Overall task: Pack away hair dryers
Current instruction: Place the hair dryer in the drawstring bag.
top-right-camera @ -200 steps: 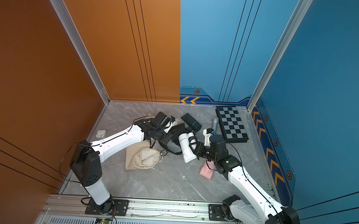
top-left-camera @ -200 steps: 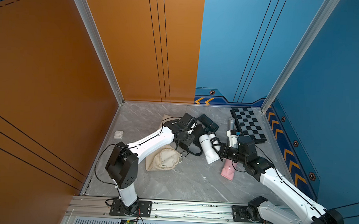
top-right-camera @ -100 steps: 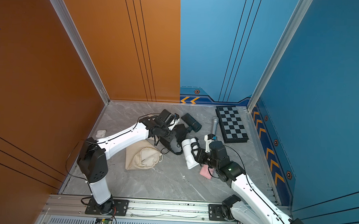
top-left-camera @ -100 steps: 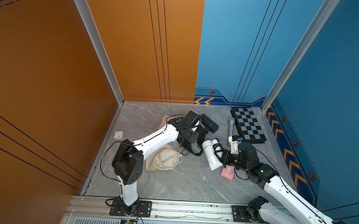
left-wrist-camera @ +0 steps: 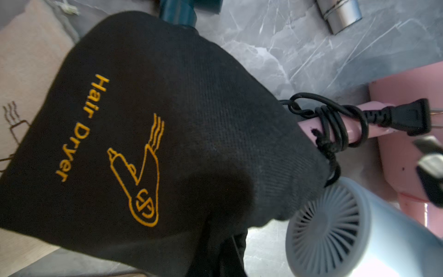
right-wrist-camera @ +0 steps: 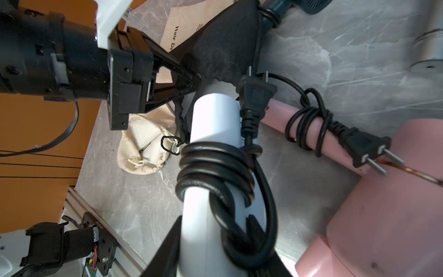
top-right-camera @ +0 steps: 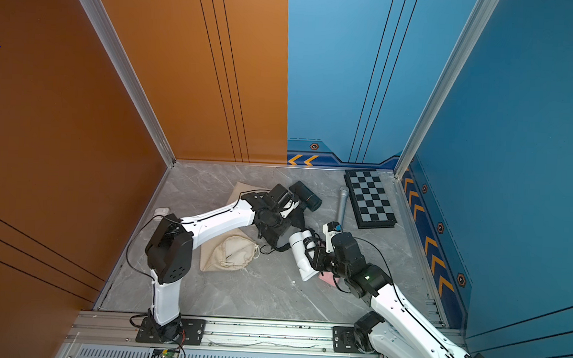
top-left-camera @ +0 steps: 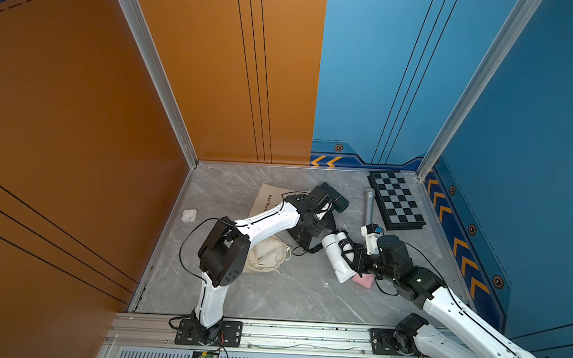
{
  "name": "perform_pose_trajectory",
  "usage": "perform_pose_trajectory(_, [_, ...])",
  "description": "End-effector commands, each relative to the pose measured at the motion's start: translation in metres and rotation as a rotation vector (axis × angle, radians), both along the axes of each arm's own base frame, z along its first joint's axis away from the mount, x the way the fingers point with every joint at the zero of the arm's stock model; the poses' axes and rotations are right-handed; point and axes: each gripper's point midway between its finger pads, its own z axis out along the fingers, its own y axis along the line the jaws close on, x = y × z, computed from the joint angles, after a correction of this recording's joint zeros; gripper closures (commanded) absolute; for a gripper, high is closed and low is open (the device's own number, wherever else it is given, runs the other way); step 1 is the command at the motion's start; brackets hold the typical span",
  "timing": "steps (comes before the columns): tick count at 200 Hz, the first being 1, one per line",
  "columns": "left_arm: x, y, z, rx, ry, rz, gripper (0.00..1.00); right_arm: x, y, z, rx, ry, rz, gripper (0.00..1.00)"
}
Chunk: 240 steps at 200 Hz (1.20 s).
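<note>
Hair dryers, three in sight, none bagged. White hair dryer right of the middle of the bench, clamped round its cord-wound handle by the right claw, handle end aimed at the black bag. Pink hair dryer flat on the bench just beneath the white one and towards the right edge, cord looped round its handle, plug prongs bare. Black hair dryer nearer the far edge, touching the black bag's far side. Left claw pressed together on the black bag's rim, just beside the white handle's end. Empty beige bag towards the near left, beside the left arm; flat beige bag with printed lettering behind it, partly under that arm. Grey microphone and chessboard side by side by the far right corner; small white case at the left edge.
</note>
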Motion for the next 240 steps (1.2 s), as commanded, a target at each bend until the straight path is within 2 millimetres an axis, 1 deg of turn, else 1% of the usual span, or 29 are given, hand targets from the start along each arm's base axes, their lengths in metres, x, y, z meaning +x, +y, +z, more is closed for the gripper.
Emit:
perform_pose_trajectory(1, [-0.01,-0.008,-0.002,-0.002,0.018,-0.037,1.0,0.004,-0.008,0.021,-0.004,-0.068,-0.014,0.66])
perform_pose_trajectory(21, [-0.01,-0.007,-0.002,0.0,0.019,-0.032,1.0,0.003,-0.006,0.023,0.011,-0.063,-0.008,0.66])
perform_pose_trajectory(48, [-0.006,-0.006,0.005,-0.005,0.0,-0.024,1.0,0.002,-0.004,0.025,0.027,-0.064,-0.004,0.66])
perform_pose_trajectory(85, [-0.001,-0.007,0.016,-0.026,-0.017,-0.014,1.0,-0.001,0.01,0.026,0.084,-0.051,0.017,0.66])
perform_pose_trajectory(120, [0.001,-0.006,0.02,-0.037,-0.022,-0.004,1.0,-0.005,0.024,0.022,0.111,-0.053,0.036,0.66])
perform_pose_trajectory(138, [0.002,-0.006,0.025,-0.047,-0.025,-0.001,1.0,-0.005,0.028,0.015,0.097,-0.034,0.044,0.66])
perform_pose_trajectory(181, [0.004,-0.004,0.037,-0.065,-0.045,0.008,1.0,0.0,0.033,0.007,0.111,-0.024,0.04,0.66])
perform_pose_trajectory(216, [0.004,-0.002,0.041,-0.072,-0.047,0.012,1.0,0.008,0.041,0.006,0.157,-0.021,0.034,0.66])
perform_pose_trajectory(240, [0.002,-0.003,0.043,-0.078,-0.047,0.013,1.0,0.014,0.045,0.0,0.16,-0.01,0.023,0.66])
